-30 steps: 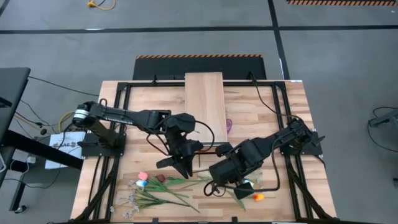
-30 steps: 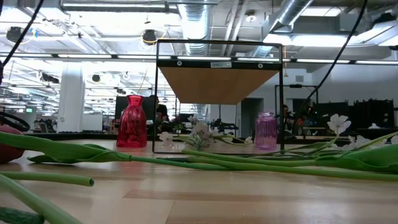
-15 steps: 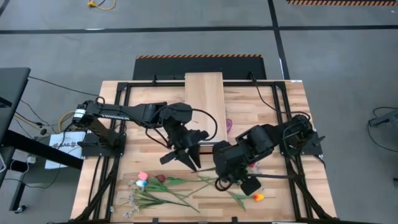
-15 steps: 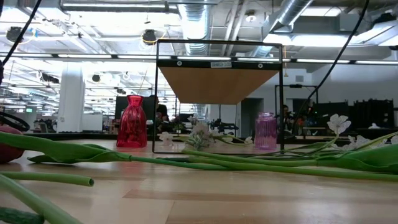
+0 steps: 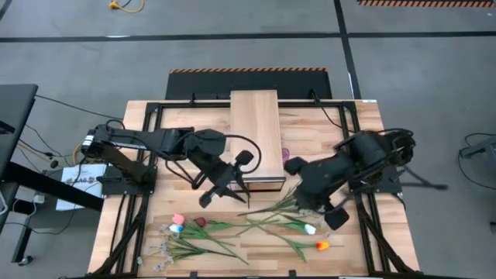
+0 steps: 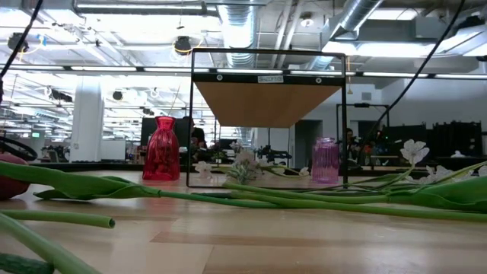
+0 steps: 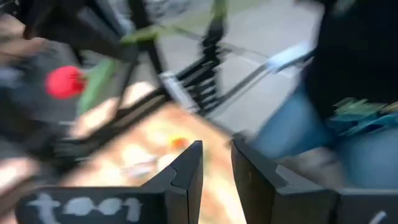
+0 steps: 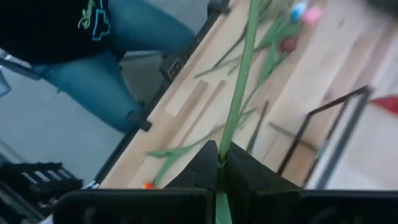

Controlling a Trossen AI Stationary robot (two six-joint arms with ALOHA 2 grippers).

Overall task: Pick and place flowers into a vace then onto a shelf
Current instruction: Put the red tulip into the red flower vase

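Over the table's front half, your right gripper [image 8: 219, 163] was clamped on a green flower stem [image 8: 239, 87] | left gripper [image 7: 214, 174] slightly parted, holding nothing | remaining flowers [image 5: 232, 232] lay on the tabletop; red vase [image 6: 161, 149] and shelf [image 5: 254, 132] unfilled | most work left.

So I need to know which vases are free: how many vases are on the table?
2. A red vase stands left of the shelf frame in the low view; a purple vase stands beside the shelf's right edge. Both look empty; others may be hidden.
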